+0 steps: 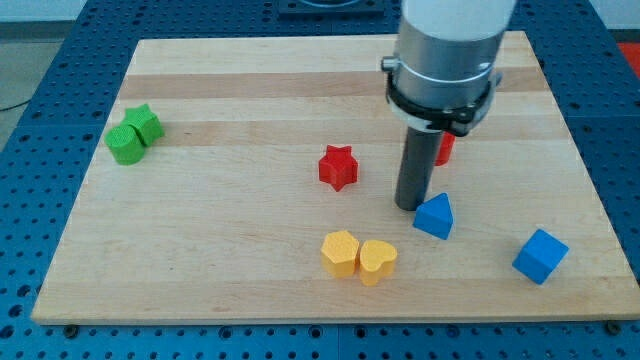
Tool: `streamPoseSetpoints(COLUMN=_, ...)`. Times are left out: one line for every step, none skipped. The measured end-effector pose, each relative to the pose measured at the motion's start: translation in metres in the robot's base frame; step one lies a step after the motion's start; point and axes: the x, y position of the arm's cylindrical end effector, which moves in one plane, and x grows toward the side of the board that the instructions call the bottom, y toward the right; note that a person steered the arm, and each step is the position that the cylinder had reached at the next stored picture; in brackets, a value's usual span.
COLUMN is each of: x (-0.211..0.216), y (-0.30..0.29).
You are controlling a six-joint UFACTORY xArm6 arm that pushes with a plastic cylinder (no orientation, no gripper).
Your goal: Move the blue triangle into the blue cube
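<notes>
The blue triangle [435, 215] lies on the wooden board, right of centre. The blue cube [540, 255] lies near the board's bottom right, apart from the triangle. My tip [410, 205] rests on the board just to the upper left of the blue triangle, touching or nearly touching it. The rod hangs down from the large grey arm at the view's top.
A red star [338, 167] lies left of my tip. A red block [445, 148] shows partly behind the rod. Two yellow blocks [358, 256] sit side by side at the bottom centre. Two green blocks [133, 134] sit at the left. The board's edge [330, 320] runs along the bottom.
</notes>
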Motion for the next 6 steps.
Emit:
streamPoseSetpoints(x=0.002, y=-0.013)
streamPoseSetpoints(x=0.011, y=-0.003)
streamPoseSetpoints(x=0.024, y=0.017)
streamPoseSetpoints(x=0.030, y=0.032)
streamPoseSetpoints(x=0.030, y=0.041)
streamPoseSetpoints(x=0.030, y=0.059)
